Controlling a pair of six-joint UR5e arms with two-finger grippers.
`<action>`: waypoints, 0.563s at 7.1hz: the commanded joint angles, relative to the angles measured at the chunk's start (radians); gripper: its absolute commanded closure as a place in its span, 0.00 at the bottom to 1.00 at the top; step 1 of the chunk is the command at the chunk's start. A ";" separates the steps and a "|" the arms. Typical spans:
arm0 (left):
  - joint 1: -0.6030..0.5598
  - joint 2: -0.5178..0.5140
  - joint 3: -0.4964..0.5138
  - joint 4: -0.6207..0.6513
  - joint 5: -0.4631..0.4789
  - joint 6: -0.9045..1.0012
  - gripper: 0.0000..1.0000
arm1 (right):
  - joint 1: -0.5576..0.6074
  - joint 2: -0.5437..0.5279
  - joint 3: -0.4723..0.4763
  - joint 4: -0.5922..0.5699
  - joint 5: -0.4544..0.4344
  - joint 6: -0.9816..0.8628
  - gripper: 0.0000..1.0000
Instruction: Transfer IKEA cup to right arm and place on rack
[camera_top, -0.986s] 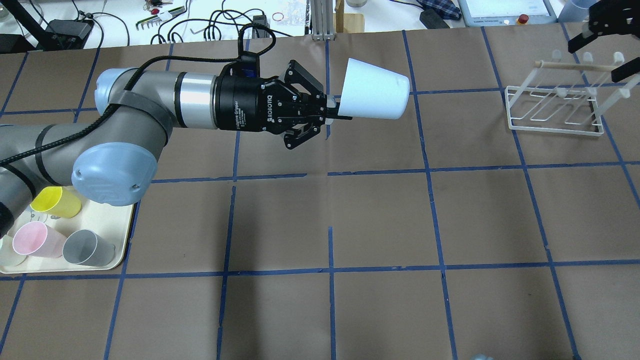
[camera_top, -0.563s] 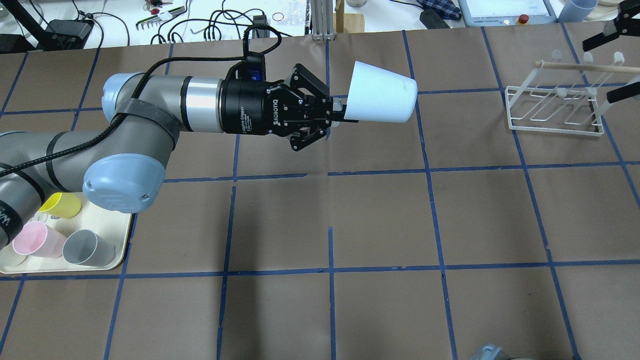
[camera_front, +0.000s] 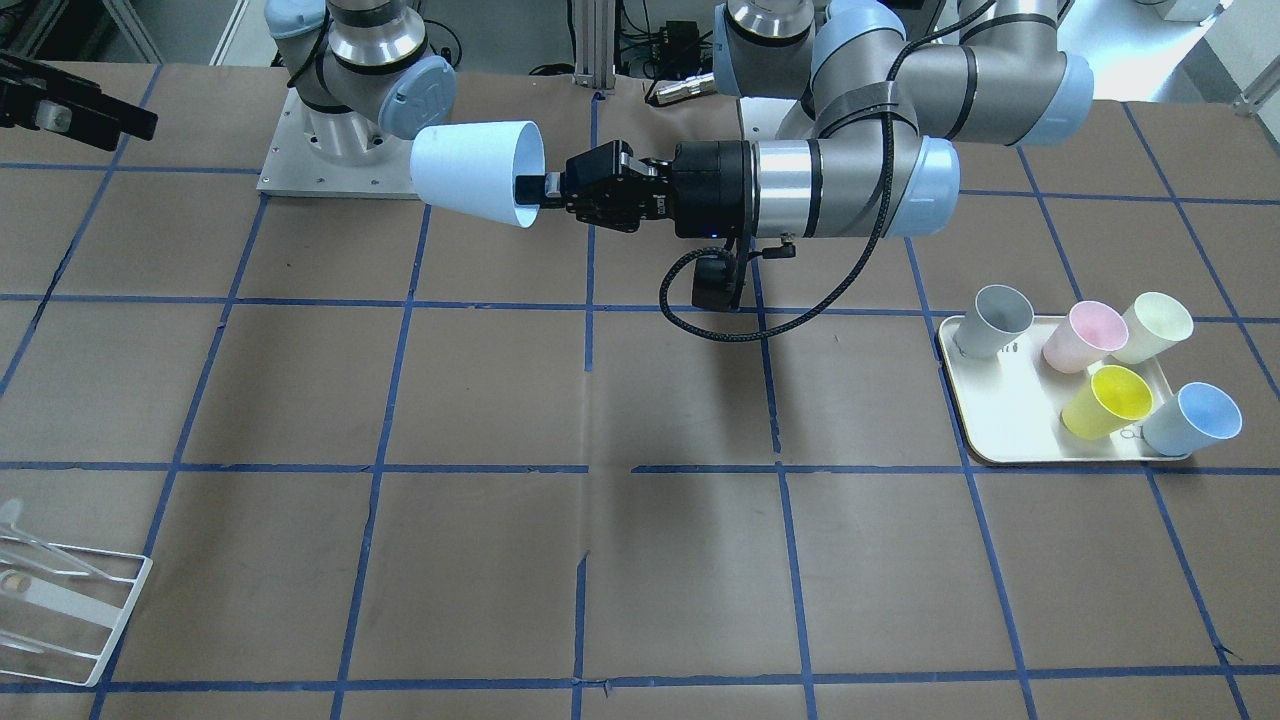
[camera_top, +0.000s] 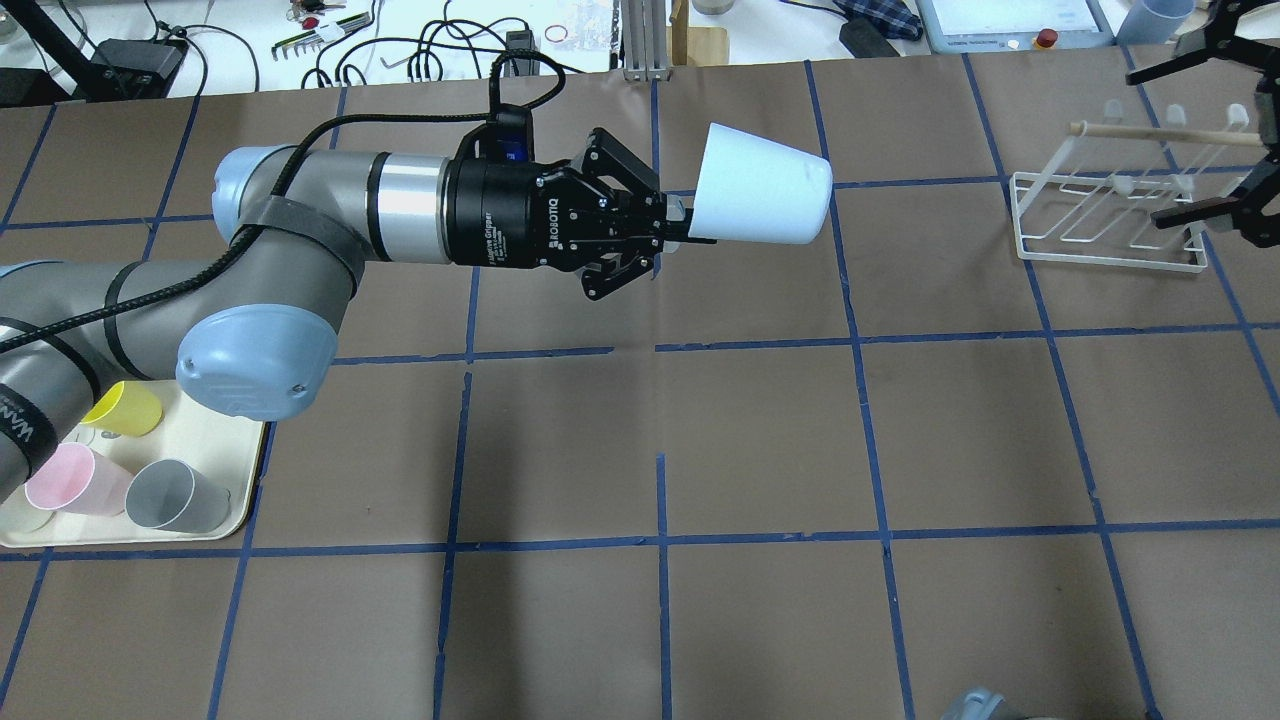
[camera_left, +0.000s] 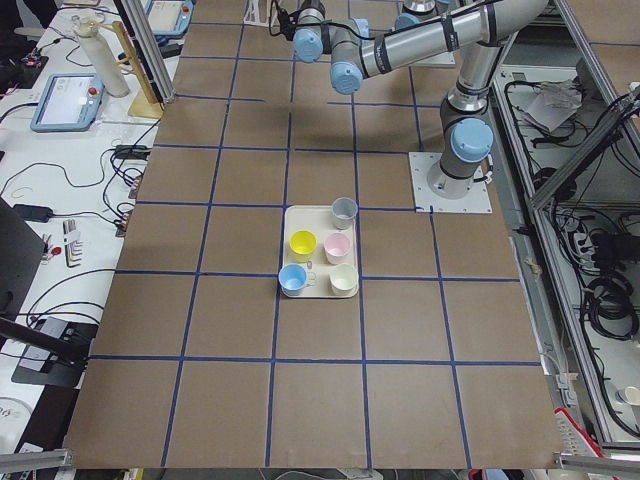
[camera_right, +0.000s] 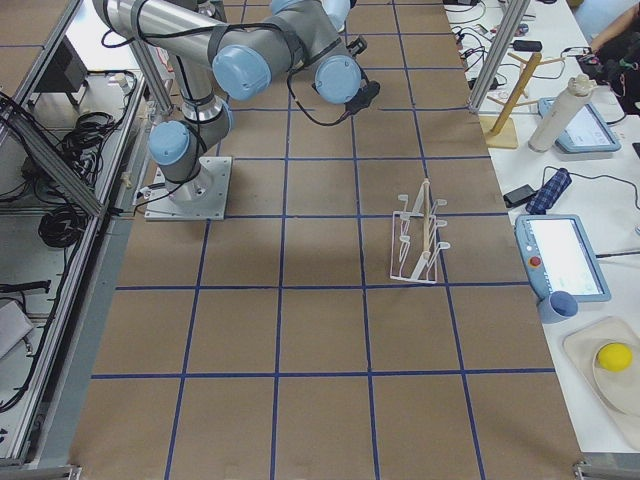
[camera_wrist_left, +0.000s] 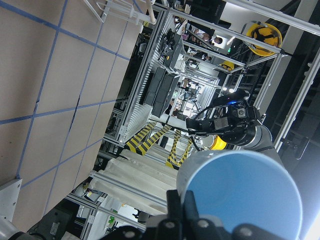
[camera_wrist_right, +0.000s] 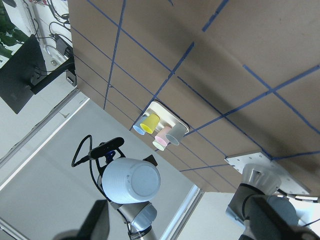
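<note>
The left end effector (camera_top: 682, 226) is clamped narrow on the rim of the cup (camera_top: 765, 185), with one finger inside the mouth and one outside. It holds the cup on its side, clear above the worktop (camera_top: 760, 440), at about 12 o'clock in the overhead view. The closed base points towards 3 o'clock. Gripping only the rim leaves the tapered wall and base bare, probably so the other arm has room to take hold.

The right end effector (camera_wrist_right: 180, 212) is spread wide at about 2 o'clock, over the rack (camera_top: 1110, 215) and well apart from the cup. Its wrist camera sees the cup's base at an angle, low and left of centre, so the two do not seem lined up yet for the hand-over. The rack stands empty.

The tray (camera_top: 240, 455) at 8 o'clock carries the spare cups, out of both arms' path.
</note>
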 joint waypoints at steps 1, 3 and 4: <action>0.000 -0.005 -0.001 0.002 -0.002 0.000 1.00 | 0.034 0.001 0.028 0.130 0.055 0.051 0.00; 0.000 -0.003 -0.004 0.006 -0.014 -0.002 1.00 | 0.136 0.006 0.037 0.128 0.132 0.146 0.00; 0.000 -0.005 -0.005 0.006 -0.016 -0.002 1.00 | 0.167 0.009 0.046 0.136 0.134 0.150 0.00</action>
